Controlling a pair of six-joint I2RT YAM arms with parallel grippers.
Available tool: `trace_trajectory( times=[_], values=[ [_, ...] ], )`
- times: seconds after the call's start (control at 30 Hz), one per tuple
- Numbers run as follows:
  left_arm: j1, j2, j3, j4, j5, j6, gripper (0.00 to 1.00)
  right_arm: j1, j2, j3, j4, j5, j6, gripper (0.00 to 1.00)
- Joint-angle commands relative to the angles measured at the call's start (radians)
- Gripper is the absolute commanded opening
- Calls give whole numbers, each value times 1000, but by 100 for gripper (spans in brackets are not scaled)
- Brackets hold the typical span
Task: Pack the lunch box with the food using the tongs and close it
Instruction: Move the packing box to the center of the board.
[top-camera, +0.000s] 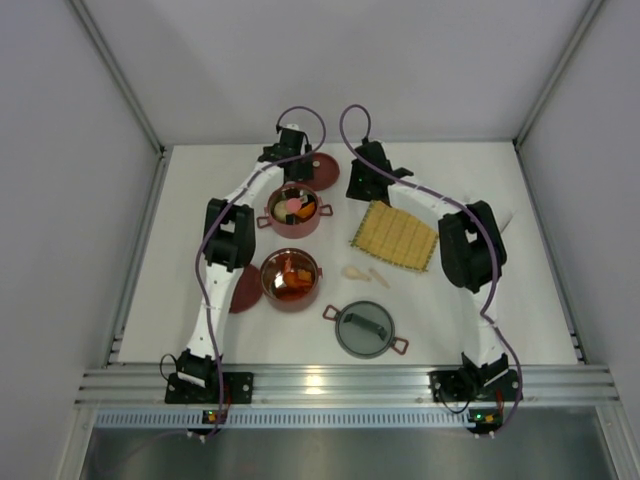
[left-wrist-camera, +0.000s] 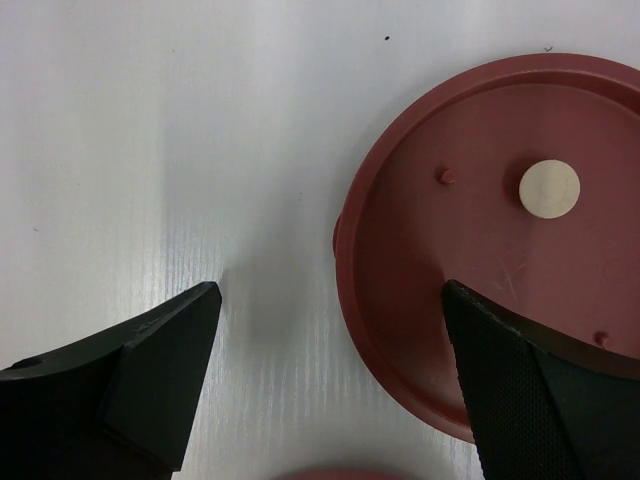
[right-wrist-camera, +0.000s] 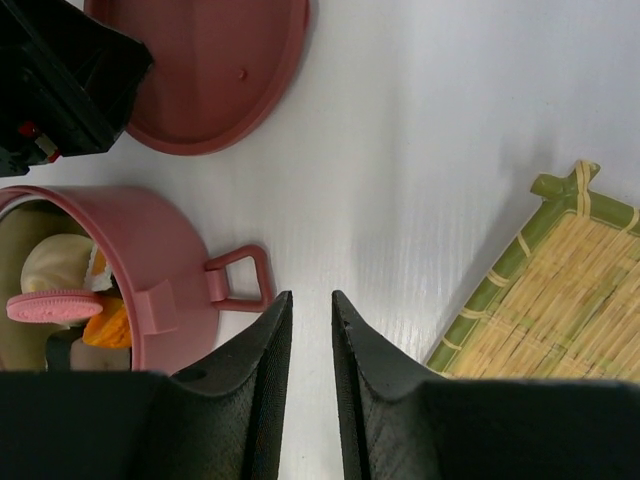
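Observation:
The lunch box stands apart in pieces: a far dark-red bowl (top-camera: 295, 212) and a near bowl (top-camera: 291, 281), both holding food (top-camera: 297, 206). One flat red lid (left-wrist-camera: 500, 230) lies behind the far bowl. My left gripper (left-wrist-camera: 332, 290) hangs open over the lid's left edge, one finger above the lid and one above bare table. My right gripper (right-wrist-camera: 310, 300) stands just right of the far bowl's side handle (right-wrist-camera: 238, 277), jaws a narrow gap apart with nothing between them. A pink disc (right-wrist-camera: 60, 305) and orange food show in that bowl. The tongs are out of view.
A grey domed lid (top-camera: 366, 331) lies near the front. The yellow woven mat (top-camera: 395, 236) sits right of the far bowl, with cream spoon-shaped pieces (top-camera: 364, 273) below it. A second red lid (top-camera: 243, 290) lies partly under my left arm. Walls enclose the table.

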Motion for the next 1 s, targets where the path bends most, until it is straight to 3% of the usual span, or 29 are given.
trace_trajectory(
  times=[0.0, 0.97],
  values=[
    [4, 13, 17, -57, -51, 21, 96, 3, -79, -12, 78, -11, 10, 22],
    [-19, -338, -510, -39, -99, -122, 80, 14, -243, -203, 106, -11, 13, 21]
  ],
)
